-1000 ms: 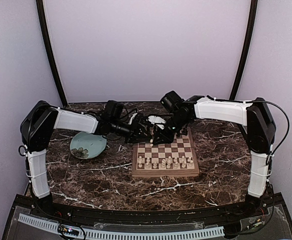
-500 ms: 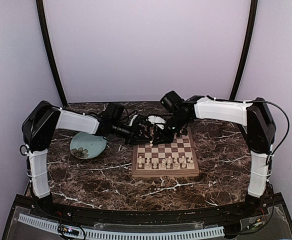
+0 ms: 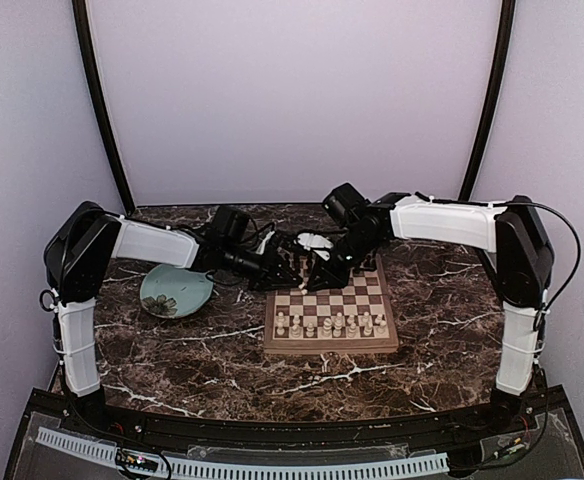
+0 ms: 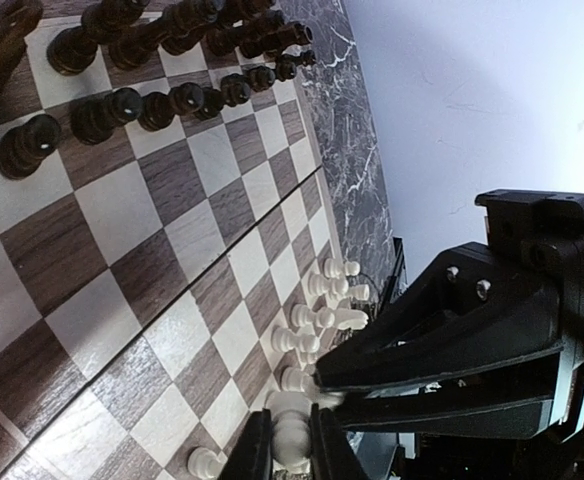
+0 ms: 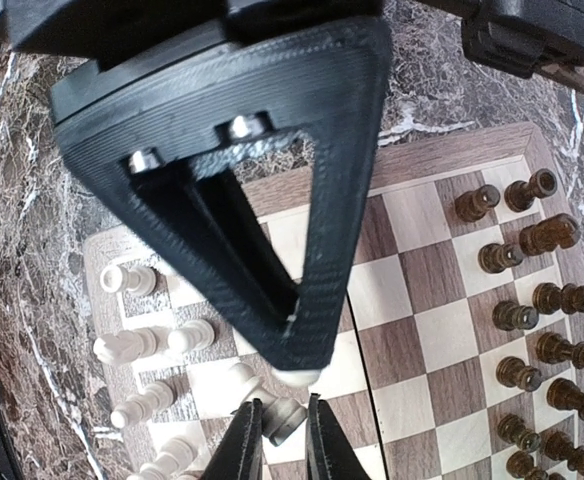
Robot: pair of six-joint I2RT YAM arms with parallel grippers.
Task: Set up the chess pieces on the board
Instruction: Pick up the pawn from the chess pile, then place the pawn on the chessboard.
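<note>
Left gripper (image 4: 286, 452) and right gripper (image 5: 277, 445): each nearly closed on a cream-white piece (image 4: 290, 420) (possibly one shared piece) above the board (image 3: 332, 348), left side near the middle. Hazard: uncoordinated release could drop it, toppling the standing pieces (image 3: 334, 322).

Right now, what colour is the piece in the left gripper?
Cream-white. The chess piece shows best in the left wrist view.

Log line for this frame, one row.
stage: apparent handover of white piece above board left-middle | left gripper: shut on white piece | right gripper: shut on white piece
</note>
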